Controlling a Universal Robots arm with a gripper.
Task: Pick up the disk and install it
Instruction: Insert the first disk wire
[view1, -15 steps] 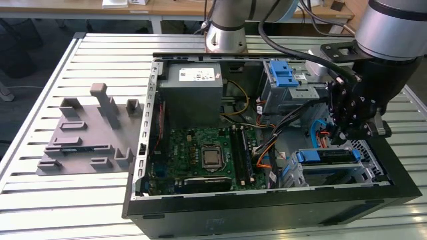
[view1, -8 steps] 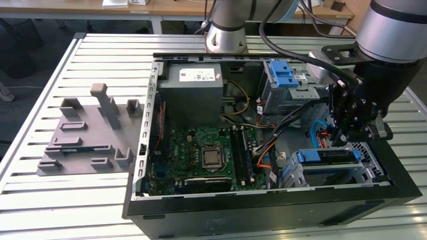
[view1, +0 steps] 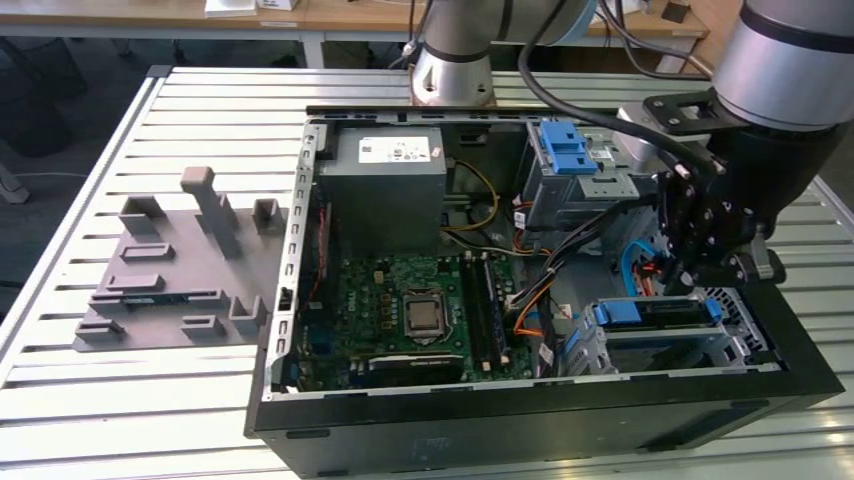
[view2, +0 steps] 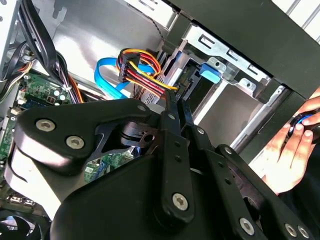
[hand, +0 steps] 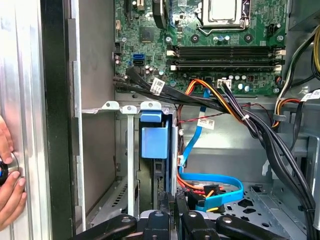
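The gripper (view1: 705, 268), its fingers pinched narrowly together, is pressing down at the disk (view1: 650, 312) sitting in the computer case's (view1: 534, 425) lower bay, and should be pushing straight, avoiding the cables (hand: 210, 185).

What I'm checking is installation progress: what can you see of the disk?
The disk sits in the metal drive cage at the exterior view's right, inside the open computer case. Its blue plastic carrier shows along the edge, with a grey body behind it. The hand hangs just above it; I cannot tell whether they touch.
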